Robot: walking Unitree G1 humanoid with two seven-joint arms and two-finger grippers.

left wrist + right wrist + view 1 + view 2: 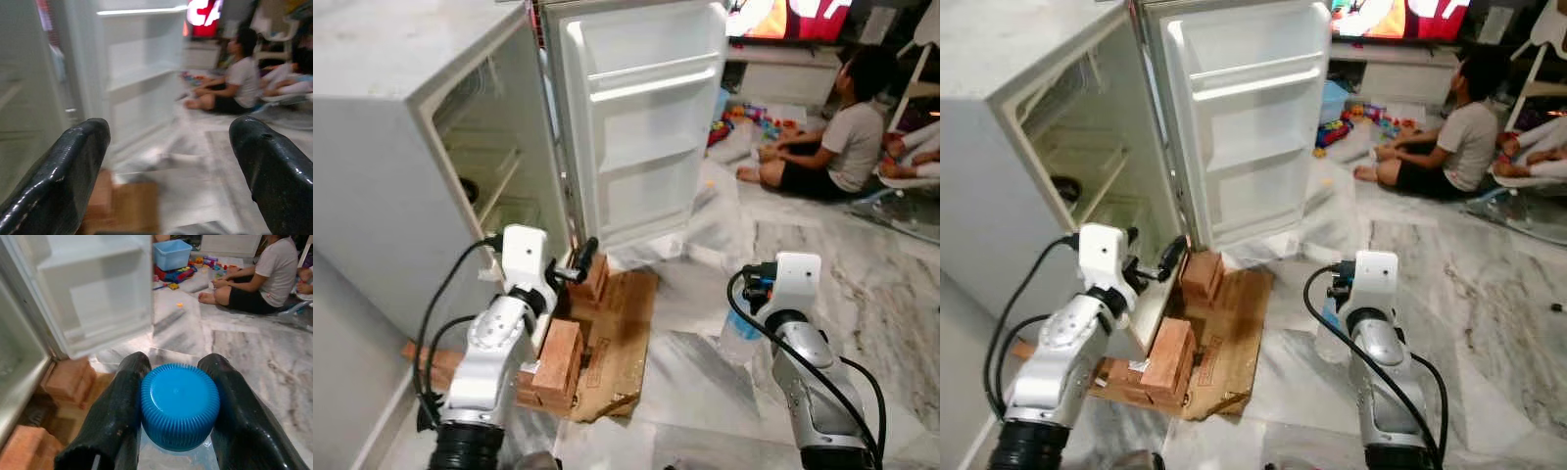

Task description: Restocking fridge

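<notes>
While the fridge (421,147) stands with its door (641,127) swung wide, the right gripper (178,440) pinches a blue-capped bottle (179,404) above the marble floor (862,284), and the left gripper (171,161), fingers spread, hovers by the fridge's lower front corner.

Light is even and indoor-bright in my head views. The screen (790,17) at top is blown out to red-orange glare. The fridge (431,147) interior sits slightly shaded. Soft shadow under the fridge door (641,117). My left wrist view is heavily motion-blurred; only the near fingers (63,176) are sharp, with specular highlights. My right wrist view is sharp on the blue cap (179,405), background mildly soft.
</notes>
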